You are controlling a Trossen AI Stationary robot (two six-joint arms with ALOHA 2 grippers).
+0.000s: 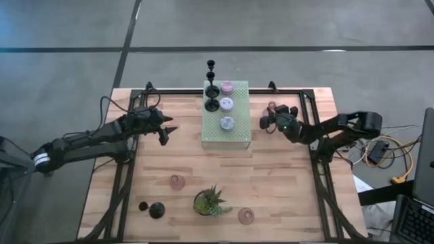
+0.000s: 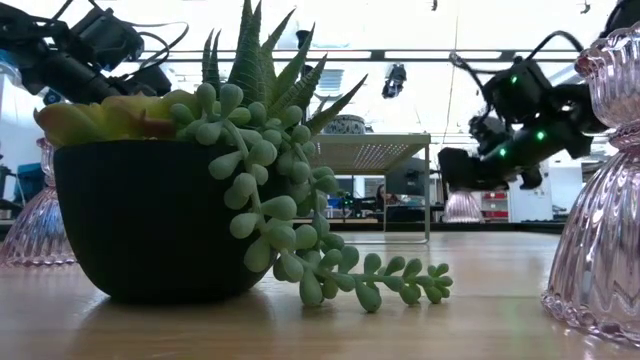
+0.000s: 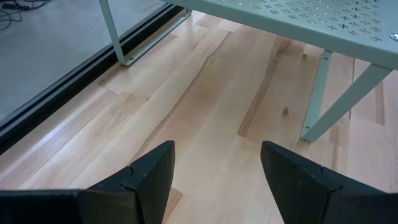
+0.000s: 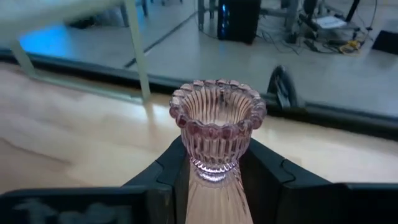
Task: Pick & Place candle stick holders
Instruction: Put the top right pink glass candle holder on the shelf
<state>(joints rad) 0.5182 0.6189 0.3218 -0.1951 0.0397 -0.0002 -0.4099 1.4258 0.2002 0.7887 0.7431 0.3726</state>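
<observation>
My right claw (image 4: 214,177) is pinching a pink holder (image 4: 217,134) high on its ribbed stem, cup up, just off the right edge of the green box (image 1: 237,139). From above, the claw (image 1: 272,120) hangs over the tabletop (image 1: 285,183) beside the box. On the box top stand two black holders (image 1: 212,89), one pink one at the far end (image 1: 227,87) and two lilac ones (image 1: 226,103) in a row in front of it.

The step in hand, as I judge it, is carrying this holder up onto the box. To do it well I should lift clear of the box rim before swinging in, keep the stem upright so the glass does not slip, and come down on a bare patch, well apart from the lilac pair and the black stems. Then let go only once the base sits flat.

My left claw (image 3: 214,180) is spread and empty, waiting over bare wood by the box's left legs.

Still on the near tabletop: two pink holders (image 1: 177,181), a black one (image 1: 156,210) and the plant (image 1: 209,202).
</observation>
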